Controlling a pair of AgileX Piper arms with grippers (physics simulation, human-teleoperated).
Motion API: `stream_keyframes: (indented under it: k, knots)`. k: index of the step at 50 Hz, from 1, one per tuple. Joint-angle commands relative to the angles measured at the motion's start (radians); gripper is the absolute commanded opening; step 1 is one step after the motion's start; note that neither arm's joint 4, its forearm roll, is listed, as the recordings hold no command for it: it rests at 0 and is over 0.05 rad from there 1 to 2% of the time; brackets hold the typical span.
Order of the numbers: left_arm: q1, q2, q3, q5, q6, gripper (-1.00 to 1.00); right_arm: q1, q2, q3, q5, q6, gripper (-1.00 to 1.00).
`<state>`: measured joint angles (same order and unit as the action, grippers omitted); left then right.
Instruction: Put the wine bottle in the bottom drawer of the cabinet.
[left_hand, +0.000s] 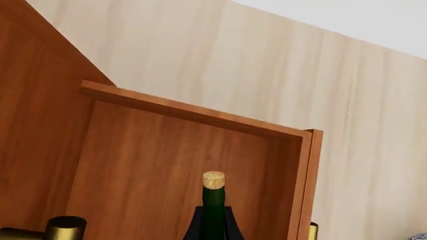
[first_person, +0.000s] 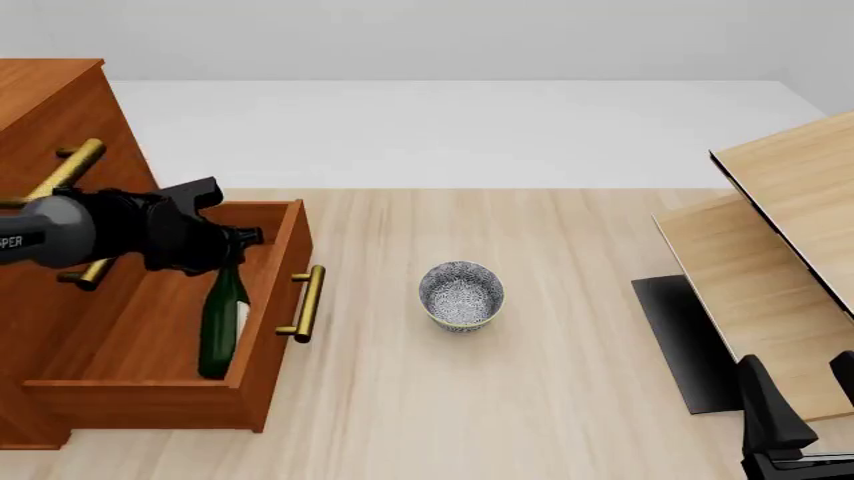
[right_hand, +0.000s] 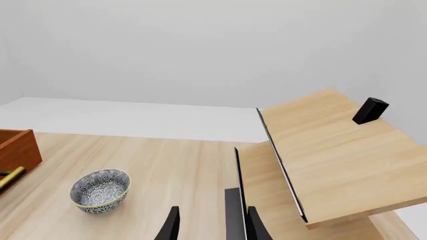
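The wine bottle (first_person: 223, 330) is seen lying inside the pulled-out bottom drawer (first_person: 160, 390) of the cabinet (first_person: 47, 110), close to the drawer's front wall, with bare drawer floor left behind it. Its neck is pinched by the left claw (first_person: 230, 250). The right claw (right_hand: 212, 227), spread apart, is kept low by the pale furniture (first_person: 787, 200). A speckled bowl (first_person: 462, 294) is left on open desk (first_person: 534, 400), well apart from the drawer's brass handle (first_person: 304, 303).

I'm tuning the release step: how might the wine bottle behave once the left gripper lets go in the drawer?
The wine bottle is tall and slim and lies on its side in the bottom drawer, so it probably has little left to tip. Being round, it would likely roll once let go. It looks like smooth glass, so probably rigid, slippery and breakable. The left gripper is at its neck.
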<state>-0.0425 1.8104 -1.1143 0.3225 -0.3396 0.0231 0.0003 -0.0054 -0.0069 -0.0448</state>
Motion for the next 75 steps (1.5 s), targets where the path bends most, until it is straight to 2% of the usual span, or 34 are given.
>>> stream_keyframes:
  k: [1, 27, 28, 31, 33, 40, 47, 48, 65, 75]
  knots:
    - [-0.004, 0.033, -0.028, 0.042, -0.015, -1.0, 0.001, 0.0, 0.0, 0.0, -0.001, 1.0]
    - [0.003, 0.062, -0.077, 0.07, -0.006, -1.0, 0.001, 0.0, 0.001, 0.0, -0.001, 1.0]
    - [-0.01, 0.051, -0.057, 0.055, -0.027, -1.0, 0.0, 0.0, 0.001, 0.001, 0.0, 1.0]
    - [-0.014, 0.067, -0.059, 0.055, -0.016, -1.0, 0.0, 0.0, 0.001, 0.0, -0.001, 1.0]
    - [-0.028, 0.057, -0.04, 0.038, -0.036, -1.0, 0.0, 0.0, 0.001, 0.001, 0.0, 1.0]
    - [-0.022, 0.062, -0.046, 0.046, -0.031, -1.0, -0.001, 0.0, 0.001, 0.001, 0.0, 1.0]
    - [-0.035, 0.045, -0.021, 0.025, -0.056, -1.0, 0.0, 0.0, 0.001, 0.0, 0.0, 1.0]
    - [-0.041, 0.039, -0.014, 0.02, -0.062, 1.0, 0.0, 0.0, 0.001, 0.0, 0.001, 1.0]
    - [-0.05, 0.021, -0.016, 0.034, -0.055, 1.0, 0.0, 0.0, 0.001, 0.0, -0.001, 1.0]
    - [-0.026, 0.0, -0.06, 0.091, -0.017, 1.0, 0.001, 0.0, 0.001, 0.001, -0.002, 1.0]
